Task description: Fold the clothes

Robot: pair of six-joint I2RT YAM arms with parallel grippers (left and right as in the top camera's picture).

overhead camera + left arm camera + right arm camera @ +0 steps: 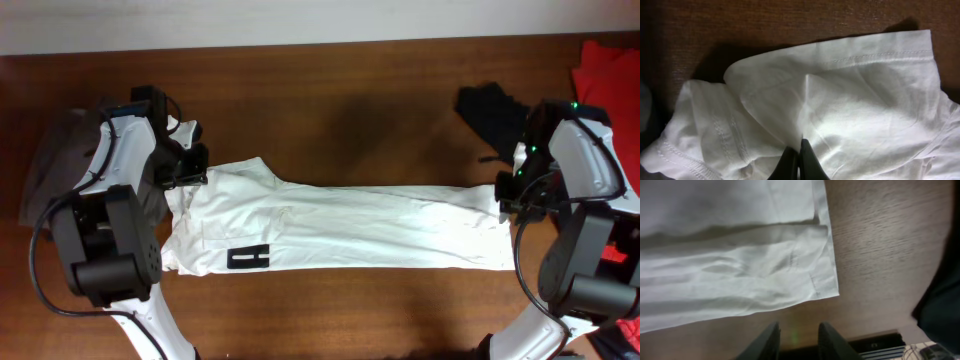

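The left tool, fingers pressed together, pinches a ridge of crumpled white cotton at the stitched left end of the clothes, a long flat strip across the grainy brown wooden surface; the right tool hangs spread just beyond the hemmed right corner.

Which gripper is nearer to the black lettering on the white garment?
Left. The left gripper is at the wide end of the white garment, a short way from the black lettering; the right gripper is off the opposite narrow end.
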